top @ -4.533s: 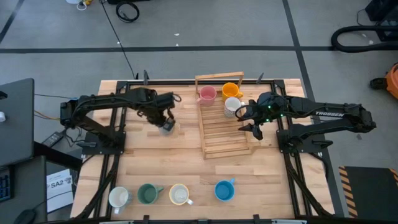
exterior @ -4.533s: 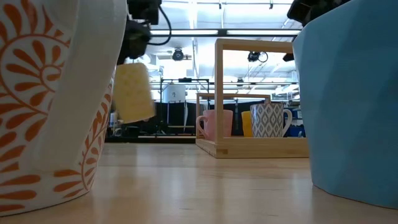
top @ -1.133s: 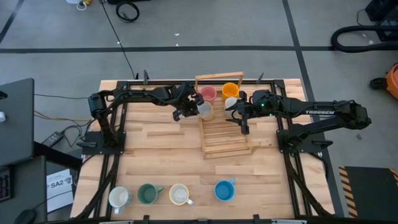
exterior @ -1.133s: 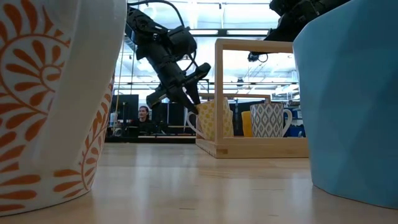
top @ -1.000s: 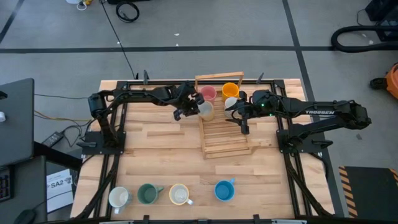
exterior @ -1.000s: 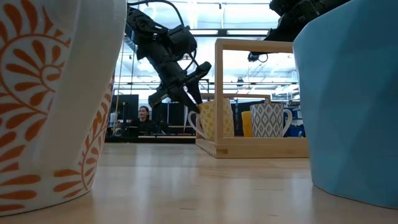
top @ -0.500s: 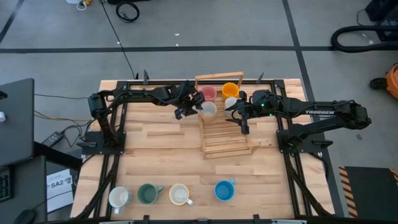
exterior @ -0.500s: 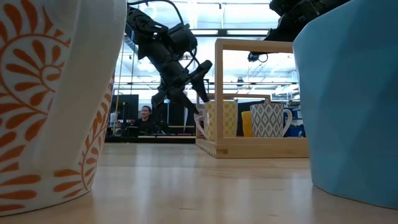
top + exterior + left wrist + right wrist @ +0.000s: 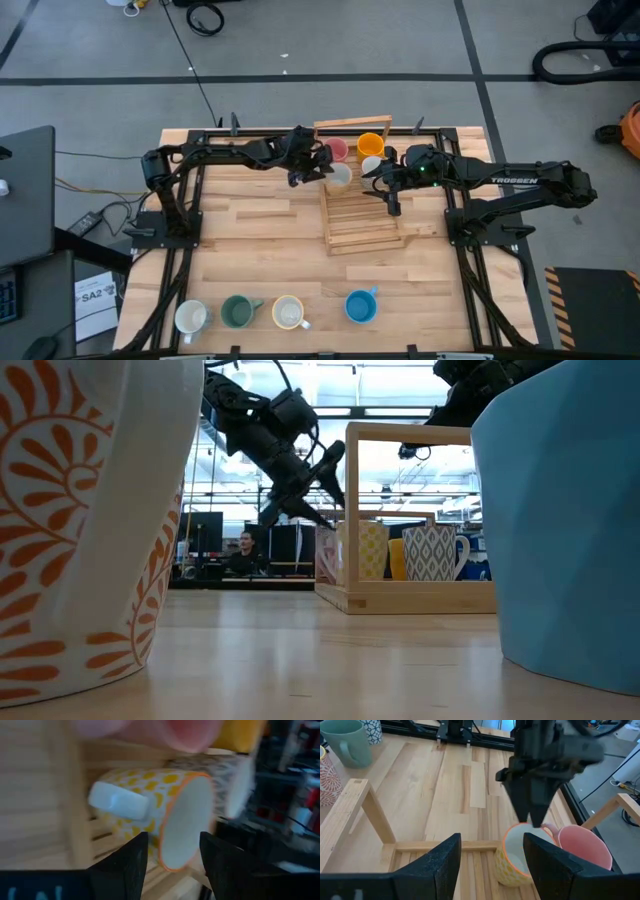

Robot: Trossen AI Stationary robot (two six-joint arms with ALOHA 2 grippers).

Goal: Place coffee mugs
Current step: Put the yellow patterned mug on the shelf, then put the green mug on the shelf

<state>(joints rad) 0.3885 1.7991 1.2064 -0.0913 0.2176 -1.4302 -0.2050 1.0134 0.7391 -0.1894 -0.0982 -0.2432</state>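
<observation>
Looking over the scene, largest thing first, you have:

Counter [image 9: 250,250]: the wooden top carries everything; both arms reach in from its left and right edges toward the far middle.

Wooden rack [image 9: 362,215]: it stands at the far edge, right of centre, its slatted floor running toward you. Only its far end is filled, which I judge is so that later mugs can go in nearer the front.

Left hand [image 9: 312,166]: it sits at the rack's left side, just above the yellow-patterned mug [image 9: 339,176]. Its fingers stand apart with nothing between them, so you appear to have just let the mug go. Lifting clear looks like the sensible move.

Right hand [image 9: 390,190]: it hovers over the rack's right side, fingers apart and empty, waiting out of the left arm's way.

Mugs in the rack: the yellow-patterned mug stands on the slats beside the pink mug [image 9: 334,150], with the orange mug [image 9: 370,146] and a grey-patterned mug [image 9: 432,553] alongside.

Mugs left to place: a white mug [image 9: 190,317], green mug [image 9: 238,311], cream mug [image 9: 288,312] and blue mug [image 9: 360,305] line the near edge, well apart from the rack.
</observation>
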